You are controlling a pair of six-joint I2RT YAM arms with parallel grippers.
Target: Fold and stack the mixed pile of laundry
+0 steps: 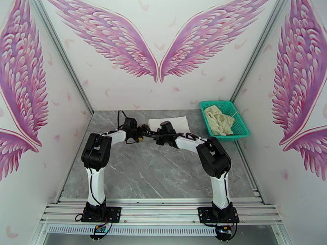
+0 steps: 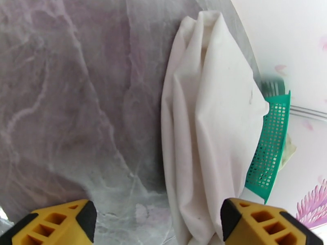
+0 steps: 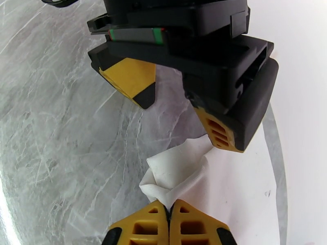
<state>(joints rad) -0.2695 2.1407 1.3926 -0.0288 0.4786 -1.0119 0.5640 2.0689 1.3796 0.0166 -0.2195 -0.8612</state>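
Left gripper (image 2: 158, 211) hangs wide open over the white shirt's (image 2: 212, 131) left end, holding nothing, probably lining up a grab. The shirt lies bunched in a strip at the far middle of the table (image 1: 155, 168). Right gripper (image 3: 168, 211) is pinched tight on a shirt corner, I'd guess to pull a fold. The cream garment (image 1: 218, 119) sits in the green basket (image 1: 241, 129), far right.

Staged robot test booth — wing-mural walls (image 1: 163, 37), aluminium rails (image 1: 163, 210), marble tabletop (image 1: 155, 172).
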